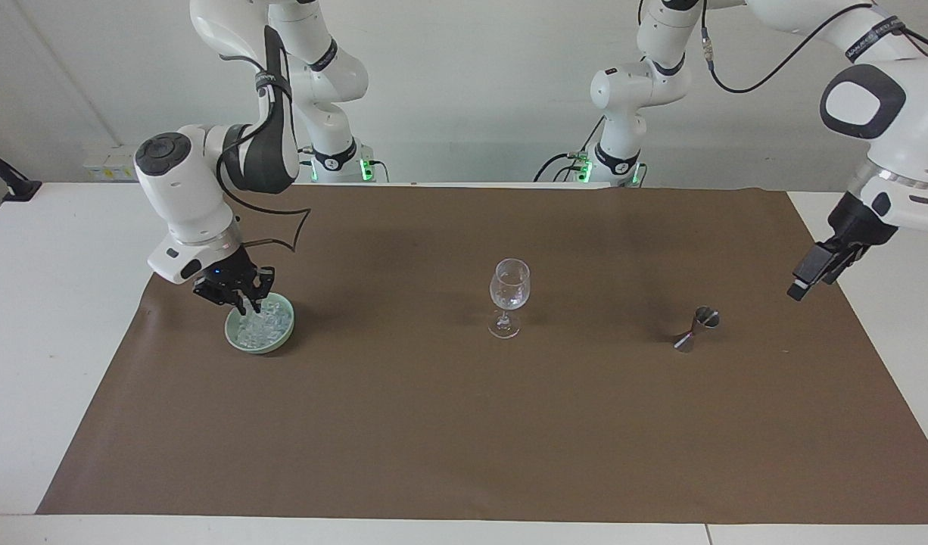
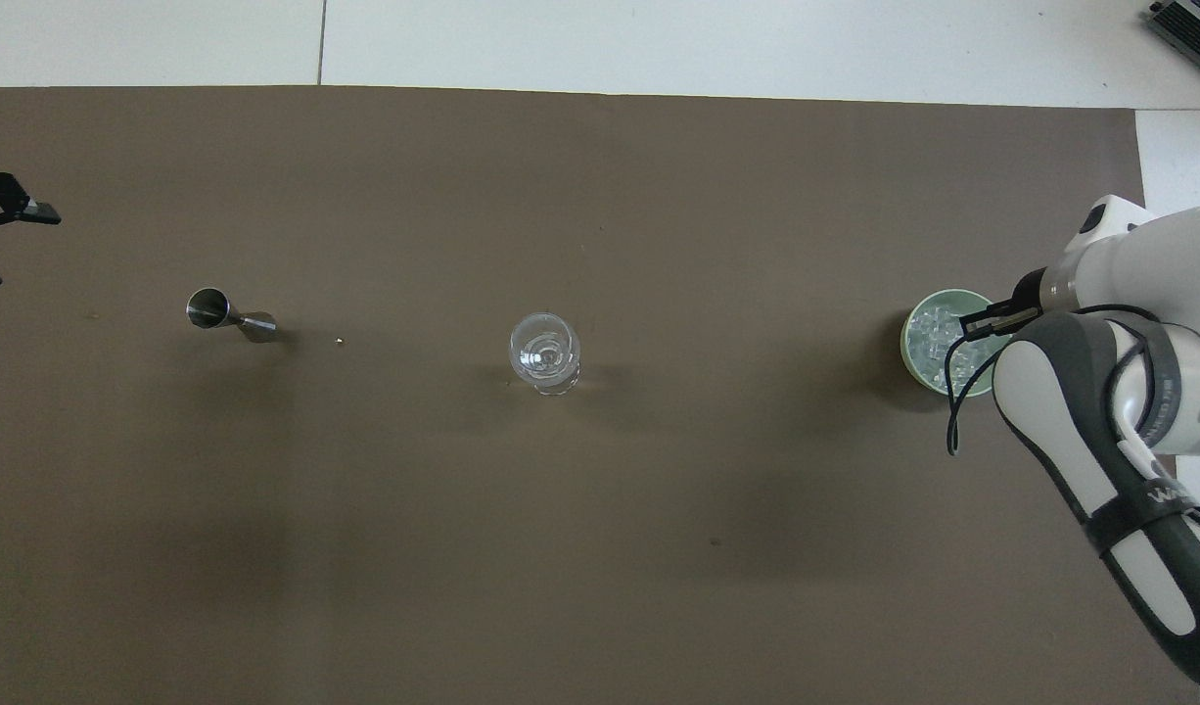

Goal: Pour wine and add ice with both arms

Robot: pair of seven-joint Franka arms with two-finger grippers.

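A: Ice heaped in the green bowl at the right arm's end. Light, slick, brittle chunks; pinch one across its flats.

B: Right gripper just over the bowl, fingertips slightly apart; held chunk can't be told. Left gripper spread, waiting past the jigger. Wine glass mid-mat. No legible writing.

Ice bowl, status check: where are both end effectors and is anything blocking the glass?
Right end effector partly closed, just above ice in green bowl. Left end effector open, raised at mat's edge near jigger. Wine glass unobstructed.
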